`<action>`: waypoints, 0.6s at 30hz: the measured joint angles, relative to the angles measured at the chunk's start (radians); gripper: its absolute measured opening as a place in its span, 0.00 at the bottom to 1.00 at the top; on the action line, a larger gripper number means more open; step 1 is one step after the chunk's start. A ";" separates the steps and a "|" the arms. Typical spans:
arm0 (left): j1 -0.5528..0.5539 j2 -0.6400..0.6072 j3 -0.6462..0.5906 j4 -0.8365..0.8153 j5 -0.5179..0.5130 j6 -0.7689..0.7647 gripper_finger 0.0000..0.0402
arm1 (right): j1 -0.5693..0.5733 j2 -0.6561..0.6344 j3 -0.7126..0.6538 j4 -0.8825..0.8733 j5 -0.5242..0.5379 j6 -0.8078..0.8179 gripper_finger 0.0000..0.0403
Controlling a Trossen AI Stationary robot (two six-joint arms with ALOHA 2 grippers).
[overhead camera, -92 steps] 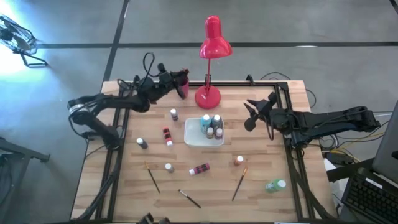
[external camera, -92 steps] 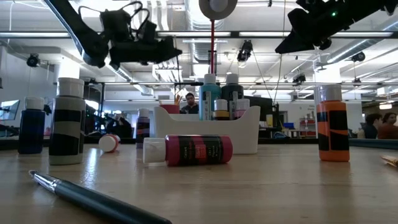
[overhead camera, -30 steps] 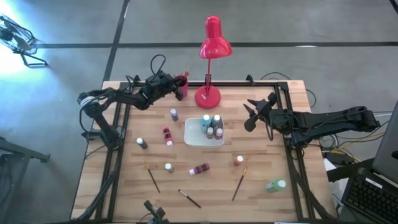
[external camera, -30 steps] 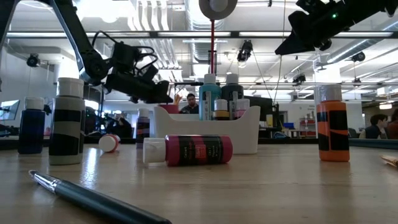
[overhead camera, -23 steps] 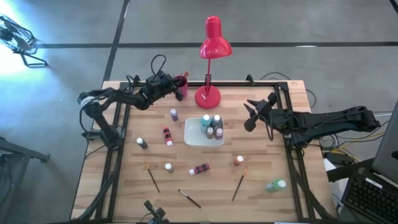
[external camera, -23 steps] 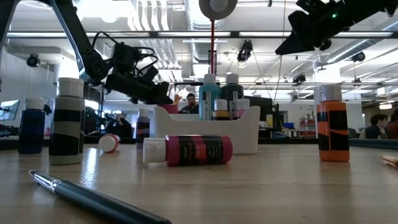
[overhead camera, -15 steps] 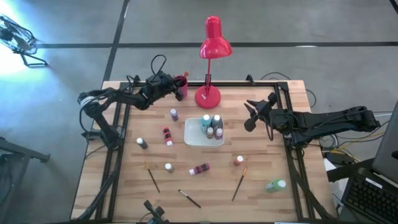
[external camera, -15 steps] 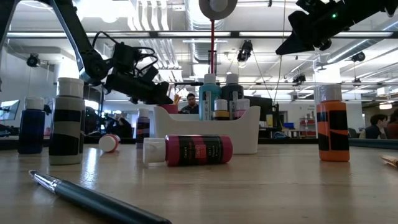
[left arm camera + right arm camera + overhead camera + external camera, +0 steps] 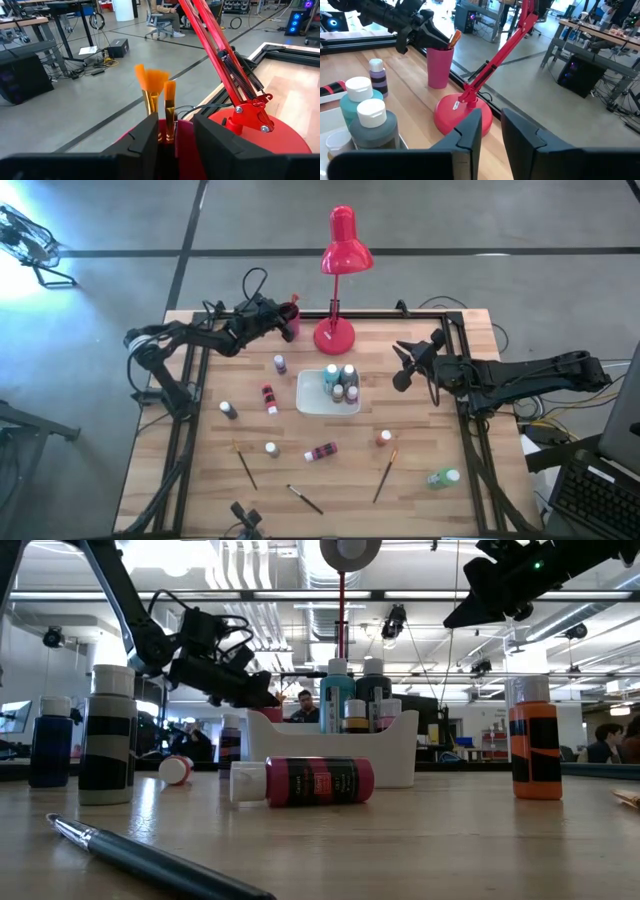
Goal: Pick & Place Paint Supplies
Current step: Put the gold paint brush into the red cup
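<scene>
— Lying nearest on the tabletop [image 9: 420, 510]: 3 loose brushes [image 9: 386, 476], plus a red bottle [image 9: 322, 451] on its side. Farther back, 4 bottles [image 9: 340, 383] standing in the white tray [image 9: 308, 402].

— And the left tool [image 9: 288, 319]?

— Poised at the far edge, at the rim of the red cup [image 9: 440, 66], fingers [image 9: 145, 145] parted around 3 orange-bristled brushes [image 9: 161, 102] standing inside; touching or not, cannot tell.

— Right tool [image 9: 402, 364]?

— Hovering open, gripping nothing, beside the red lamp [image 9: 340, 270] base.
</scene>
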 joint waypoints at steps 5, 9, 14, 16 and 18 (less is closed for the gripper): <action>0.000 -0.056 0.026 0.003 0.014 -0.001 0.33 | 0.000 0.000 0.000 0.000 0.000 -0.001 0.23; 0.000 -0.132 0.056 -0.012 0.063 -0.010 0.33 | 0.001 0.000 0.000 -0.001 0.000 -0.001 0.26; -0.002 -0.290 0.108 -0.254 0.261 -0.041 0.33 | 0.000 0.000 0.000 -0.009 0.000 -0.001 0.28; -0.004 -0.360 0.138 -0.469 0.340 -0.027 0.33 | 0.000 0.000 0.000 -0.010 0.000 -0.001 0.30; -0.008 -0.427 0.172 -0.704 0.384 0.005 0.33 | 0.000 0.000 0.000 -0.010 0.000 -0.001 0.31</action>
